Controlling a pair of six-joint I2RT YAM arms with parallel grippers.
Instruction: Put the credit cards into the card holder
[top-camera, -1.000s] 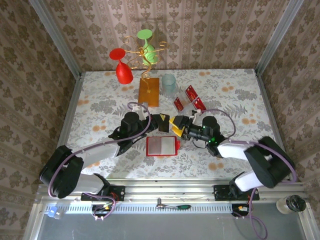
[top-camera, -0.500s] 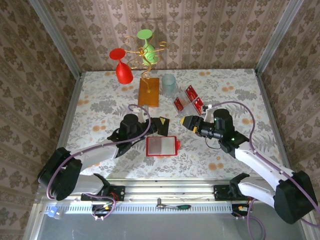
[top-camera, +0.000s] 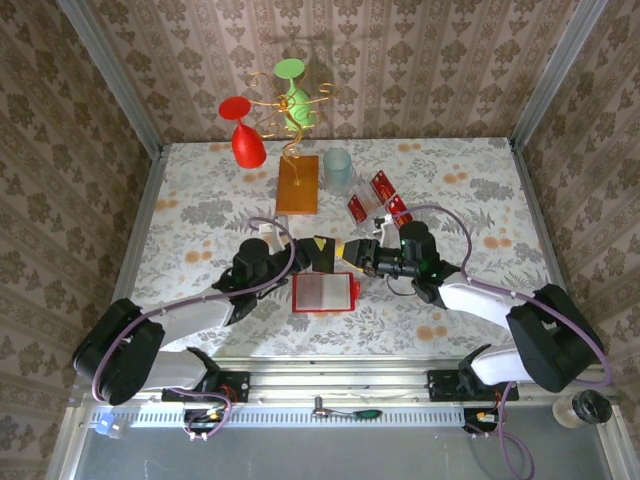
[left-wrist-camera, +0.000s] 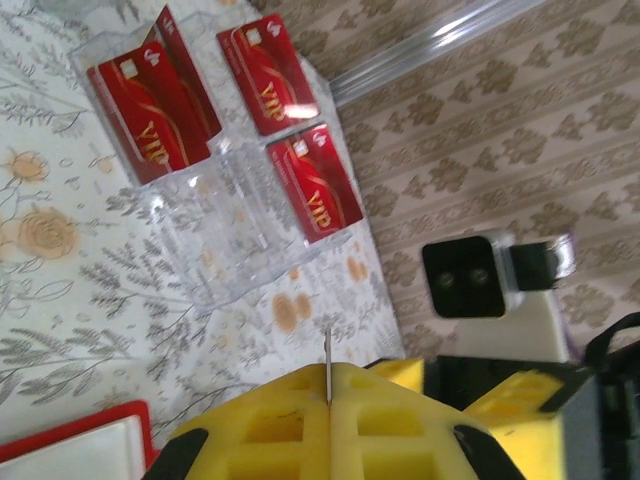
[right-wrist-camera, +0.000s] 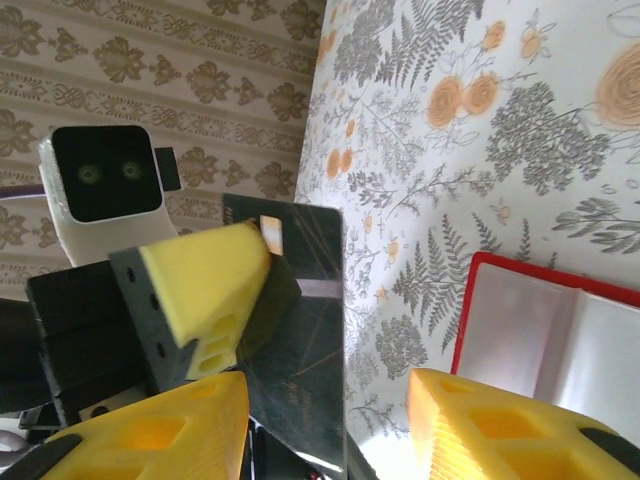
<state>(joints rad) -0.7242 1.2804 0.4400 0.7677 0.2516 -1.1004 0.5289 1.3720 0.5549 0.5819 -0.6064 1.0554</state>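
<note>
Card holder (top-camera: 324, 293): lying open on surface (top-camera: 200, 215), just nearer than both jaws.
Left arm (top-camera: 200, 305): stretching forward and low; left jaws clamping dark credit card (right-wrist-camera: 300, 300) edge-up.
Right arm (top-camera: 480, 298): bending inward; right jaws standing apart, straddling that card.
Other credit cards (top-camera: 357, 207): standing in clear stand (left-wrist-camera: 230, 200).

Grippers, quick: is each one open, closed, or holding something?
Left gripper: closed on a credit card.
Right gripper: open, either side of that card.
</note>
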